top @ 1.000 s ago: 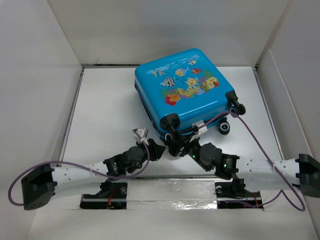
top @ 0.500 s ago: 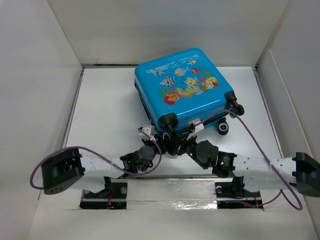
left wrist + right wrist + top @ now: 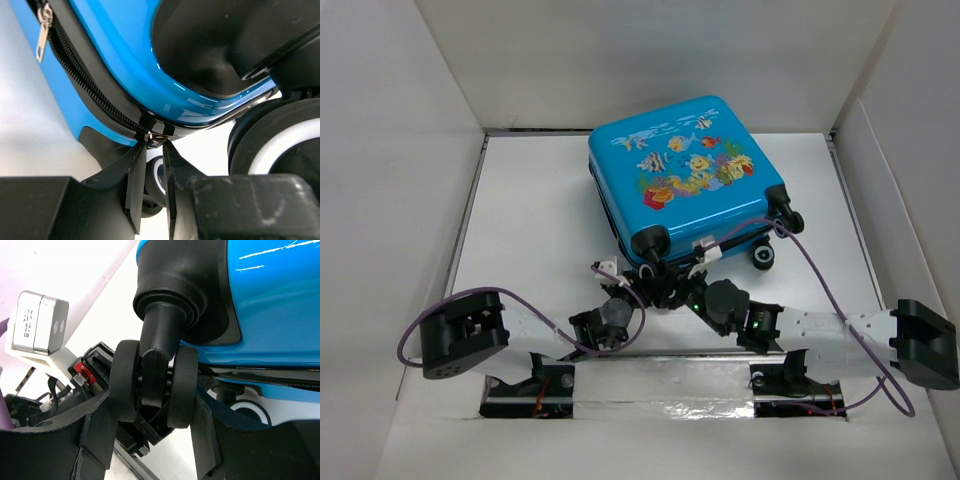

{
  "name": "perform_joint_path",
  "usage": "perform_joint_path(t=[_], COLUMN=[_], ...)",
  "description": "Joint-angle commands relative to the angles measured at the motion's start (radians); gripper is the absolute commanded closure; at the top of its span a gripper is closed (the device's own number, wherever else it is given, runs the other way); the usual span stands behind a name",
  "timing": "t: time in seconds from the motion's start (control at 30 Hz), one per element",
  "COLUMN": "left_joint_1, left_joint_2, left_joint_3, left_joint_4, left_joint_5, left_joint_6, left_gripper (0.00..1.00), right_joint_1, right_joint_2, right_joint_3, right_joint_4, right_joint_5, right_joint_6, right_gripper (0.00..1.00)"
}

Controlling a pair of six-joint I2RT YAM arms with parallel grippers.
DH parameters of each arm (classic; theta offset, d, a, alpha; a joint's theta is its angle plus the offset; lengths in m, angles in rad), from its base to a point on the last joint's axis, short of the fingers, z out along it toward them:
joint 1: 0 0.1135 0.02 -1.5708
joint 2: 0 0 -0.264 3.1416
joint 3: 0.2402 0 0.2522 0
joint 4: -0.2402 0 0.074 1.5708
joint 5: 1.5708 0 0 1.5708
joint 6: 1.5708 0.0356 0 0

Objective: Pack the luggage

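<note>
The luggage (image 3: 690, 175) is a bright-blue hard-shell suitcase with a fish print. It lies flat and closed at the back middle of the table. My left gripper (image 3: 623, 288) sits at its near left corner. In the left wrist view the jaws (image 3: 154, 145) are almost together, their tips pinching the metal zipper slider (image 3: 156, 136) on the black zipper trim. My right gripper (image 3: 667, 280) is beside it, and its fingers (image 3: 205, 435) press both sides of a black twin caster wheel (image 3: 150, 385) under the blue shell (image 3: 270, 305).
White walls box in the table on the left, back and right. Two more wheels (image 3: 785, 210) stick out at the suitcase's right corner. A purple cable (image 3: 820, 275) loops off each arm. A second zipper pull (image 3: 44, 22) hangs along the trim.
My left arm has folded in, carrying its gripper forward to the suitcase's near corner, and its jaws have narrowed. The right arm has pushed slightly forward, still on the wheel, and the suitcase has shifted a little.
</note>
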Motion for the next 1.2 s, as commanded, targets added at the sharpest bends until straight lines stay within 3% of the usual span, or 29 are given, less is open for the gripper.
perform_joint_path(t=[0.0,0.1,0.17,0.3,0.5,0.67,0.93,1.13,1.17], left_joint_1=[-0.003,-0.013,-0.013,-0.024,-0.024,-0.024,-0.024,0.031,0.06], left_joint_2=[-0.022,-0.026,-0.02,-0.015,0.001,0.011,-0.081,-0.257,-0.326], left_joint_3=[0.045,0.074,0.07,0.071,0.096,0.096,-0.027,-0.18,-0.203], left_joint_4=[0.277,0.228,0.255,0.279,0.294,0.361,0.319,0.214,0.129], left_joint_5=[-0.116,-0.127,-0.127,-0.124,-0.147,-0.18,-0.206,-0.165,-0.153], left_joint_6=[0.032,0.015,0.029,0.045,0.076,0.157,0.208,0.173,0.138], left_gripper=[0.85,0.69,0.53,0.53,0.71,1.0,1.0,1.0,1.0], right_joint_1=[0.011,0.011,0.011,0.011,0.011,0.011,0.011,0.011,0.011], right_joint_2=[0.019,0.03,0.024,0.007,0.004,-0.005,-0.068,-0.159,-0.173], right_joint_3=[0.073,0.078,0.078,0.069,0.061,0.057,0.009,-0.049,-0.061], right_joint_4=[0.17,0.175,0.169,0.157,0.16,0.16,0.155,0.135,0.127], right_joint_5=[-0.112,-0.121,-0.123,-0.113,-0.115,-0.115,-0.067,-0.032,-0.04], right_joint_6=[0.007,0.007,0.007,0.002,0.004,0.004,0.012,0.005,0.004], right_gripper=[1.0,1.0,1.0,1.0,1.0,1.0,1.0,1.0,1.0])
